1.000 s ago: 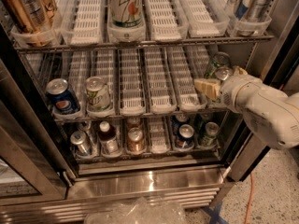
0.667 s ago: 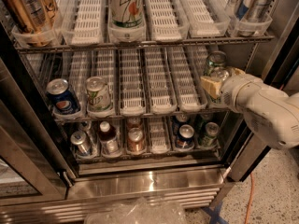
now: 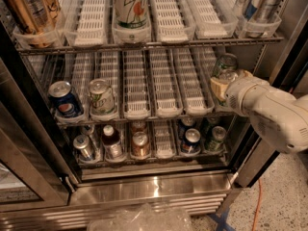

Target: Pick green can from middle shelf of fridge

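The fridge point(image 3: 154, 191) stands open in front of me. The green can point(image 3: 225, 64), dark green with a silver top, stands at the right end of the middle shelf point(image 3: 163, 88), a wire rack with white slotted lane trays. My gripper point(image 3: 221, 86) is at the end of a white arm that reaches in from the right. It is right at the front of the green can, low against it, and hides the can's lower part.
A blue can point(image 3: 65, 100) and a pale green labelled can point(image 3: 102, 96) stand at the shelf's left. The top shelf holds a white-green can point(image 3: 130, 6), gold cans point(image 3: 29, 8) and blue-silver cans point(image 3: 260, 4). Several cans and bottles point(image 3: 139, 143) fill the bottom shelf. An orange cable point(image 3: 260, 206) lies on the floor.
My gripper has moved slightly right, closer to the green can. The cans have not moved.
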You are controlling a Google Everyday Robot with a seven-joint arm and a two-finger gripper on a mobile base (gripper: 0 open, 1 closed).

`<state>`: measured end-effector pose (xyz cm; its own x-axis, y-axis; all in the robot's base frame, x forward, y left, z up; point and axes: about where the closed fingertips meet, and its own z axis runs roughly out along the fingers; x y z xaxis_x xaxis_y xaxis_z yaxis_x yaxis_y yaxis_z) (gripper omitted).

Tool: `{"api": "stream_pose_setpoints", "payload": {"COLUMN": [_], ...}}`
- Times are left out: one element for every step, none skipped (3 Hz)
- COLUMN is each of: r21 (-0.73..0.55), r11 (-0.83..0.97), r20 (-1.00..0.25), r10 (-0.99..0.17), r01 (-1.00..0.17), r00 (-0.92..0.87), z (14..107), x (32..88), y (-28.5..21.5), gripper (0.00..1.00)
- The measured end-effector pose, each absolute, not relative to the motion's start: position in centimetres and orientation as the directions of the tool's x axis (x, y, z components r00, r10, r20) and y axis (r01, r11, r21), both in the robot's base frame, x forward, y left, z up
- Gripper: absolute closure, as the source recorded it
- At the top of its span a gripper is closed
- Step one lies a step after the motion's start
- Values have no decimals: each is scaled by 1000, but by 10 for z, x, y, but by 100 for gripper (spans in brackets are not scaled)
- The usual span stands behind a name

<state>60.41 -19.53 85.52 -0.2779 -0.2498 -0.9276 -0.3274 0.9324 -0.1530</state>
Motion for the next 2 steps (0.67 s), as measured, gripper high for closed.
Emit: {"api": "stream_pose_setpoints", "payload": {"r21": [-175, -179], "r11": [921, 919], "r20": [-928, -928], "r10": [-273, -277], "r01": [-348, -351], "r00": [-255, -251], "z": [858, 858], "x": [596, 595], "y": [-183, -181], "gripper": [100, 100]}}
